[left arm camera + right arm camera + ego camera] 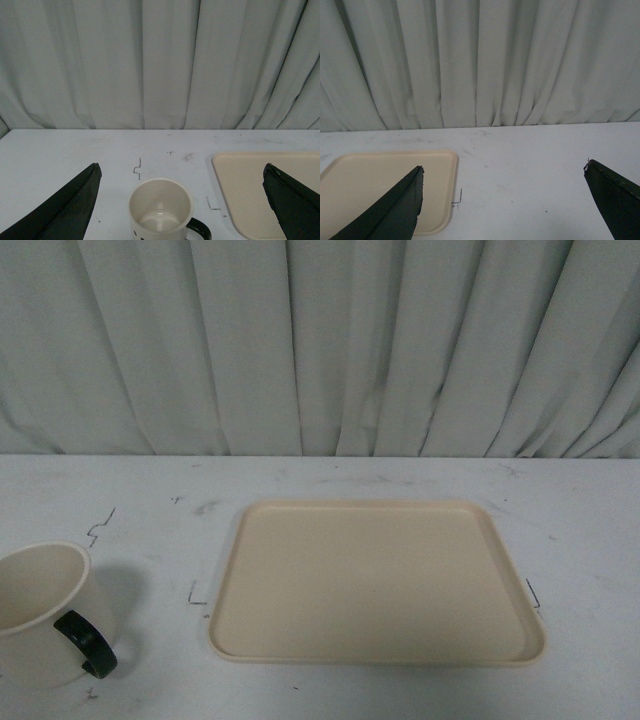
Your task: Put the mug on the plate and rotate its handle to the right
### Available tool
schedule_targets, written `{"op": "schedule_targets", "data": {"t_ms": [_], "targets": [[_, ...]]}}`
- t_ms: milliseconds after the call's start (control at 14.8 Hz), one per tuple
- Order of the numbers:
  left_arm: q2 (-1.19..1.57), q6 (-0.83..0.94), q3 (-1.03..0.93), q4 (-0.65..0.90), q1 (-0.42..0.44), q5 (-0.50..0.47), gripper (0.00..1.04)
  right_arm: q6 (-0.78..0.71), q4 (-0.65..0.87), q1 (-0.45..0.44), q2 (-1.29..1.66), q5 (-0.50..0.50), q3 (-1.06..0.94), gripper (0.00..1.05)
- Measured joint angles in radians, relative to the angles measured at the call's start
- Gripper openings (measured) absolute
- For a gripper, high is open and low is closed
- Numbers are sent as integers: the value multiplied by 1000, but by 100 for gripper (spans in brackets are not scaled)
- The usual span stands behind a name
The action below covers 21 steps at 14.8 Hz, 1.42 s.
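Observation:
The cream-white mug [40,610] stands upright on the white table at the front left, left of the plate. Its black handle [88,643] points toward the front right. The beige plate [375,585] lies flat and bare in the middle. Neither arm shows in the front view. In the left wrist view my left gripper [182,172] is open, with the mug [161,207] between and below its dark fingers [65,210] and the handle [199,230] to one side; the plate's corner [250,190] also shows. My right gripper [504,170] is open and empty over bare table beside the plate's corner [385,180].
A pale grey curtain [320,340] hangs along the table's far edge. Small black corner marks [195,595] are drawn on the table beside the plate, and another mark [100,528] lies behind the mug.

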Motion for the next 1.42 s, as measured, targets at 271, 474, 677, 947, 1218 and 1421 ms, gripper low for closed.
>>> {"op": "schedule_targets", "data": {"t_ms": [271, 474, 677, 947, 1218, 1421], "targets": [[0, 0, 0, 0, 0, 0, 98, 0, 0, 0, 0, 0, 0, 98], [0, 0, 0, 0, 0, 0, 98, 0, 0, 0, 0, 0, 0, 98], [0, 0, 0, 0, 0, 0, 98, 0, 0, 0, 0, 0, 0, 98], [0, 0, 0, 0, 0, 0, 98, 0, 0, 0, 0, 0, 0, 98], [0, 0, 0, 0, 0, 0, 98, 0, 0, 0, 0, 0, 0, 98], [0, 0, 0, 0, 0, 0, 98, 0, 0, 0, 0, 0, 0, 98]]}}
